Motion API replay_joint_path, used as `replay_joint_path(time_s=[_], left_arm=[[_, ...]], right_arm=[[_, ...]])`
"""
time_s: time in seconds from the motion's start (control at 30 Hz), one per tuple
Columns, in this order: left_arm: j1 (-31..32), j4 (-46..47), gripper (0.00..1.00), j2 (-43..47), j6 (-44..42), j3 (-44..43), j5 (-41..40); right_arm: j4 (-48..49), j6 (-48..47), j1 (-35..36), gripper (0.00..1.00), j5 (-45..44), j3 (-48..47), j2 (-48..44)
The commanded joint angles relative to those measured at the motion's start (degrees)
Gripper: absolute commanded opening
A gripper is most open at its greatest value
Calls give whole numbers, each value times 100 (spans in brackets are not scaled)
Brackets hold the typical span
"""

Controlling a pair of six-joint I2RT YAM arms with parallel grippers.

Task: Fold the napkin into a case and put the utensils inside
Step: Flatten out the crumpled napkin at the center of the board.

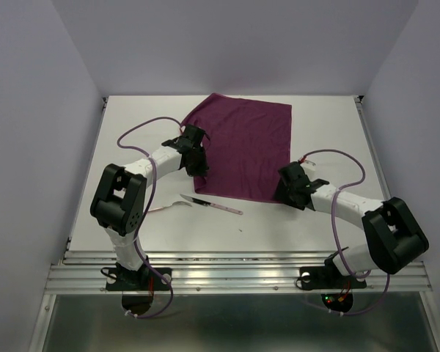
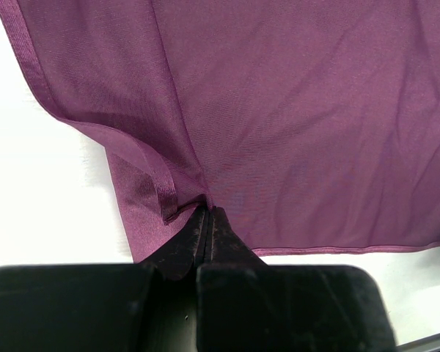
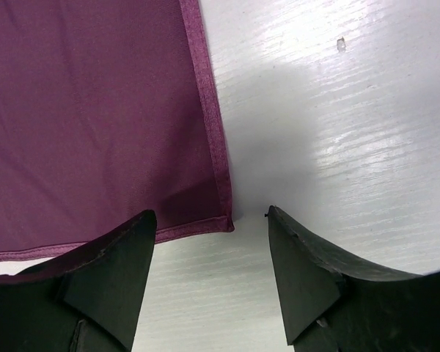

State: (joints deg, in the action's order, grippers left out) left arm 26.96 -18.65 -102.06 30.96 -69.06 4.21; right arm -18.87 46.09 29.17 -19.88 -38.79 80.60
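The napkin (image 1: 246, 143) lies spread flat, in a single layer, on the far middle of the table (image 1: 132, 125), a rough square turned slightly, so no case has been formed and nothing is tucked into anything. The left gripper (image 2: 207, 214) sits at the napkin's near-left corner with its fingers closed tight on the cloth; the hem there has curled over into a small fold just left of the tips. The right gripper (image 3: 209, 214) is at the near-right corner with its jaws wide apart and holding nothing; the corner lies flat on the table just ahead of the gap between them, closer to the right finger. So each arm has its own near corner, and the cloth stretches away from both toward the far side, which suggests a fold carried from near to far once the right side takes hold. The utensils (image 1: 209, 204) lie together on the bare table just near of the napkin's near edge, long axis running left to right, between the arms and closer to the left one.
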Motion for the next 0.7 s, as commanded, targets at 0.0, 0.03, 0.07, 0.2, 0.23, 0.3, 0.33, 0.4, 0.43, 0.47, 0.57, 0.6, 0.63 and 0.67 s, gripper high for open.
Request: replay_joint_path(time_s=[0.0,0.03,0.07,0.2,0.23,0.3,0.33,0.4,0.43,0.47,0.57,0.6,0.63,0.67], left_arm=[[55,46,0,152,15,-125,1],[55,55,0,151,15,-126,-8],[55,55,0,151,15,-126,-8],[64,55,0,151,24,-134,-8],[55,55,0,151,24,-143,-16],[64,46,0,134,24,-143,-16],[72,55,0,134,24,-152,-16],[81,55,0,125,24,-134,-16],[81,55,0,125,24,-126,-16],[81,55,0,125,24,-126,-16],[81,55,0,143,24,-126,-16],[73,46,0,151,15,-134,-25],[81,46,0,151,15,-143,-25],[81,37,0,143,15,-152,-34]], right_arm=[[-318,-258,150,68,133,-103,280],[-354,-284,151,68,133,-146,342],[-371,-319,203,68,133,-182,412],[-459,-381,431,68,55,-287,571],[-485,-372,501,67,28,-322,623],[-494,-363,502,67,-16,-340,676],[-486,-355,554,67,-42,-366,737],[-460,-355,555,66,-69,-402,799],[-451,-355,555,65,-77,-428,826],[-424,-372,555,65,-69,-472,869],[-363,-364,555,63,-16,-542,922],[-319,-363,555,63,27,-612,966],[-319,-363,555,61,28,-639,984],[-310,-329,555,58,28,-656,1010]])
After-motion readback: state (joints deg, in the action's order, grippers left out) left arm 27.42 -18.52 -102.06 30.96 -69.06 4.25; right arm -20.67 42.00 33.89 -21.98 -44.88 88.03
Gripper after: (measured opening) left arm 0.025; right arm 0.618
